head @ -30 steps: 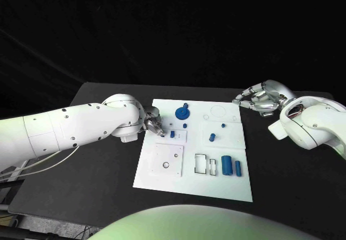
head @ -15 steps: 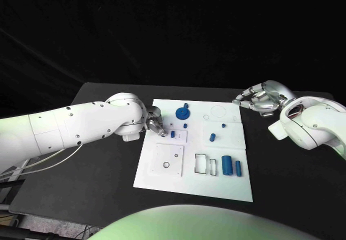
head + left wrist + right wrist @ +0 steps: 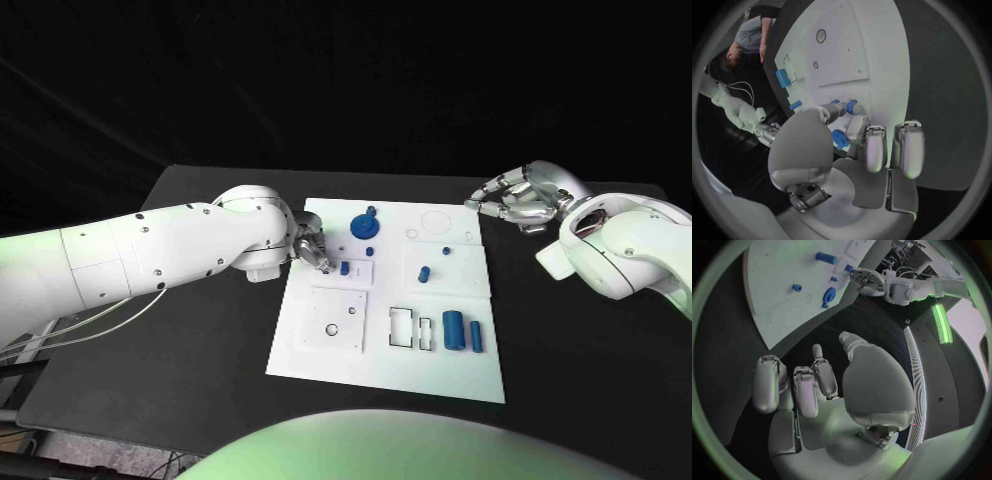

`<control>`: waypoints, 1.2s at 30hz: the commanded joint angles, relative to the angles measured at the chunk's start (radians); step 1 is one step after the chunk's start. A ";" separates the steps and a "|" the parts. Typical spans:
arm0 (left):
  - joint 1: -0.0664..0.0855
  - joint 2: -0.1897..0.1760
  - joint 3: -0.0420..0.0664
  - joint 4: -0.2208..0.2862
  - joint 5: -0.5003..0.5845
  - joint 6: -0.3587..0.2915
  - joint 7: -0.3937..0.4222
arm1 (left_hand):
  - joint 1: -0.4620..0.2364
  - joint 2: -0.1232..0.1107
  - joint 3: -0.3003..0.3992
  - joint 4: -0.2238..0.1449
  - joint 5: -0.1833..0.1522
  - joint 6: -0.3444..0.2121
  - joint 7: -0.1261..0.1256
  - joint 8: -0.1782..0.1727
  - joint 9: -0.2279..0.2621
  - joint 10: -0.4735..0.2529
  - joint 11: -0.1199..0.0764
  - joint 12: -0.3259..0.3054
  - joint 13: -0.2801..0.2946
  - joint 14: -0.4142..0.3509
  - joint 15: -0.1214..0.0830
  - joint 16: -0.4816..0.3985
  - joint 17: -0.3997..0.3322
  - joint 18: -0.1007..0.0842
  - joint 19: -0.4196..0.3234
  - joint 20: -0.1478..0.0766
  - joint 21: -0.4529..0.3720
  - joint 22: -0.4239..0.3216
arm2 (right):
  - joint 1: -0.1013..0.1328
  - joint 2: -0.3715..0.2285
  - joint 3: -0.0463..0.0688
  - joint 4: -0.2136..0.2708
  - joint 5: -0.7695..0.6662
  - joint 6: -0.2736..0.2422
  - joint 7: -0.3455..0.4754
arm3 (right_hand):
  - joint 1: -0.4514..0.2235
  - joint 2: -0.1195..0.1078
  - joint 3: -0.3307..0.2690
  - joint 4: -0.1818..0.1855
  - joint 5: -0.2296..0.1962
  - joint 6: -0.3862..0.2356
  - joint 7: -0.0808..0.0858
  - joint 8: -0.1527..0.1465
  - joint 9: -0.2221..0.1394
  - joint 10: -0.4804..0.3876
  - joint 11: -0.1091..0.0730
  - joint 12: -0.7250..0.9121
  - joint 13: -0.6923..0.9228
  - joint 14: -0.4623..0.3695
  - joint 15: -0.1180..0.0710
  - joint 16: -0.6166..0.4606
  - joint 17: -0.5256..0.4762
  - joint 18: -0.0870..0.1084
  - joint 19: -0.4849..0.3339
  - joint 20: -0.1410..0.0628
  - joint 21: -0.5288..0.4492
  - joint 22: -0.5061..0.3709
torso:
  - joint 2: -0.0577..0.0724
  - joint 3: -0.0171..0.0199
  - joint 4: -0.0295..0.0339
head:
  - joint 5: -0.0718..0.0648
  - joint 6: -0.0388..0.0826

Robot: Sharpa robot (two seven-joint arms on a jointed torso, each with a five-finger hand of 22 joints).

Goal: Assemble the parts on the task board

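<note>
The white task board lies mid-table. On it are a blue gear, small blue pegs and two blue cylinders. My left hand is at the board's left edge, thumb and a fingertip reaching to the nearest small peg. Whether they grip it is hidden. My left hand keeps its other fingers curled. My right hand hovers off the board's far right corner, fingers loosely bent and apart, holding nothing.
One square white plate and rectangular slots lie on the near half of the board. Black table surrounds the board on both sides.
My left arm has edged slightly right, bringing the fingertips a little closer to the small peg. The right hand and the parts have stayed put.
</note>
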 commanded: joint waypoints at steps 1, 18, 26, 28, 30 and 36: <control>-0.009 0.006 -0.007 -0.011 -0.015 -0.006 -0.020 | -0.004 0.012 0.169 -0.162 -0.020 -0.015 -0.002 -0.005 0.000 0.005 0.001 0.004 0.001 0.102 -0.005 0.004 0.263 -0.002 0.076 -0.009 0.002 0.245 | -0.001 0.000 0.000 0.001 -0.005 0.014 0.003 | -0.002 0.010 -0.007 0.001 0.006 -0.008 0.001 0.004 0.002 -0.006 -0.002 -0.004 0.020 0.086 0.006 -0.007 0.203 0.018 -0.006 0.001 -0.005 0.139 | 0.000 -0.0005 0.0008 | -0.001 0.000; -0.008 0.000 -0.006 -0.025 0.060 0.011 -0.028 | -0.024 0.028 0.183 -0.173 -0.052 -0.042 0.006 -0.053 -0.029 -0.015 0.007 -0.021 -0.022 0.102 0.000 0.004 0.263 -0.001 0.071 -0.005 -0.006 0.243 | -0.001 0.000 0.000 0.001 -0.005 0.015 0.002 | -0.002 0.010 -0.007 0.001 0.006 -0.008 0.001 0.004 0.002 -0.006 -0.002 -0.004 0.020 0.086 0.006 -0.007 0.203 0.018 -0.006 0.001 -0.005 0.139 | -0.001 -0.0008 0.0001 | 0.000 0.000; -0.007 -0.003 -0.005 -0.038 0.091 0.016 -0.029 | -0.029 0.042 0.200 -0.182 -0.098 -0.045 0.011 -0.053 -0.024 -0.019 0.010 -0.023 -0.023 0.102 0.002 0.004 0.263 0.000 0.071 -0.003 -0.008 0.243 | -0.001 -0.001 0.000 0.002 -0.006 0.016 0.001 | -0.002 0.010 -0.007 0.001 0.006 -0.008 0.001 0.004 0.002 -0.006 -0.002 -0.004 0.020 0.086 0.006 -0.007 0.203 0.018 -0.006 0.001 -0.005 0.139 | -0.001 -0.0006 0.0008 | -0.002 0.000; -0.007 -0.003 -0.005 -0.041 0.093 0.021 -0.030 | -0.030 0.043 0.200 -0.182 -0.098 -0.044 0.011 -0.052 -0.024 -0.019 0.010 -0.023 -0.023 0.102 0.002 0.004 0.263 0.000 0.071 -0.003 -0.008 0.243 | -0.001 -0.002 0.000 0.002 -0.007 0.016 0.001 | -0.002 0.010 -0.008 0.001 0.006 -0.009 0.001 0.004 0.002 -0.006 -0.002 -0.004 0.020 0.086 0.006 -0.007 0.203 0.018 -0.007 0.001 -0.007 0.139 | 0.000 -0.0005 0.0005 | -0.002 0.000; -0.007 -0.003 -0.005 -0.044 0.095 0.026 -0.031 | -0.030 0.044 0.201 -0.182 -0.099 -0.043 0.010 -0.052 -0.024 -0.020 0.010 -0.023 -0.023 0.102 0.002 0.004 0.263 0.000 0.071 -0.003 -0.008 0.243 | -0.001 -0.002 0.000 0.002 -0.007 0.016 0.001 | -0.002 0.010 -0.008 0.001 0.006 -0.009 0.001 0.004 0.002 -0.006 -0.002 -0.004 0.020 0.086 0.006 -0.007 0.203 0.018 -0.007 0.001 -0.007 0.139 | 0.000 -0.0002 0.0006 | -0.003 0.000; -0.006 -0.001 -0.004 -0.050 0.095 0.042 -0.035 | -0.029 0.046 0.203 -0.183 -0.099 -0.042 0.010 -0.050 -0.023 -0.020 0.009 -0.022 -0.022 0.102 0.002 0.004 0.263 0.000 0.070 -0.003 -0.009 0.243 | -0.001 -0.002 0.000 0.002 -0.007 0.017 0.001 | -0.002 0.010 -0.008 0.001 0.006 -0.009 0.001 0.004 0.002 -0.006 -0.002 -0.004 0.020 0.086 0.006 -0.007 0.203 0.018 -0.007 0.001 -0.007 0.139 | -0.001 -0.0003 0.0013 | -0.004 0.000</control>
